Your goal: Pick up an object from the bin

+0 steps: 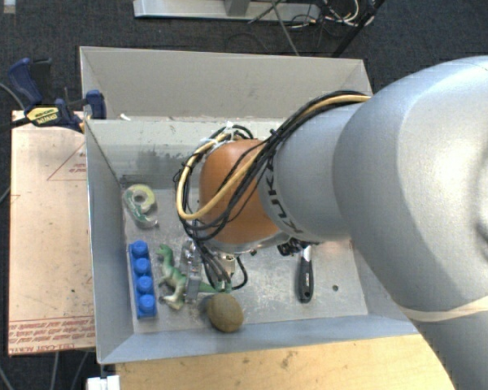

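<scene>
Camera view: arm reaches into the bin (106, 218) from the right, its orange cover and cables above the gripper.
Landmark: blue block (142, 279), a strip with four studs in a row, long axis running from the near wall toward the far wall.
Gripper (193, 283): low in the bin, just right of the block; cannot tell whether it is open or closed.
Thing under gripper: green-and-white toy (173, 281), between block and gripper, partly hidden by the gripper. Its long axis looks roughly parallel to the block, with the white end toward the near wall.
Ball (225, 312): brown, rounded, right of the block's near end, just beside the gripper.
Roll (139, 201): green-white ring, beyond the block's far end.
Tool (305, 281): black handle, well right of the block, parallel to it.
Count: one of each.
</scene>
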Action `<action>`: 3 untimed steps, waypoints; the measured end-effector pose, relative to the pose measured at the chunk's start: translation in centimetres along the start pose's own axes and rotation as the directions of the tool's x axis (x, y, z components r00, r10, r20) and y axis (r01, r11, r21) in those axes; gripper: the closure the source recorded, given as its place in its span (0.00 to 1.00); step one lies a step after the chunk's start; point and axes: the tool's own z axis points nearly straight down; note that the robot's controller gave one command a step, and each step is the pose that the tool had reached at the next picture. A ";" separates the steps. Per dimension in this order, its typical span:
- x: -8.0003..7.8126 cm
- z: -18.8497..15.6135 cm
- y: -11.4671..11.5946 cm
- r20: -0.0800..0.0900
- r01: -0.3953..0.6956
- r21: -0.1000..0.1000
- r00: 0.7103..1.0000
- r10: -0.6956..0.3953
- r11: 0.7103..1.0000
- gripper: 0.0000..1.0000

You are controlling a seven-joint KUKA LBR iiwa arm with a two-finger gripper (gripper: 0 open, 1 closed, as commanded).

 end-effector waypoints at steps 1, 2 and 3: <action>0.0 -0.2 0.0 -0.002 0.000 0.001 1.000 0.000 1.000 1.00; 0.1 -0.7 -0.1 -0.003 0.000 0.002 1.000 0.000 1.000 1.00; 0.2 -1.3 -0.1 -0.006 0.000 0.003 1.000 0.000 1.000 1.00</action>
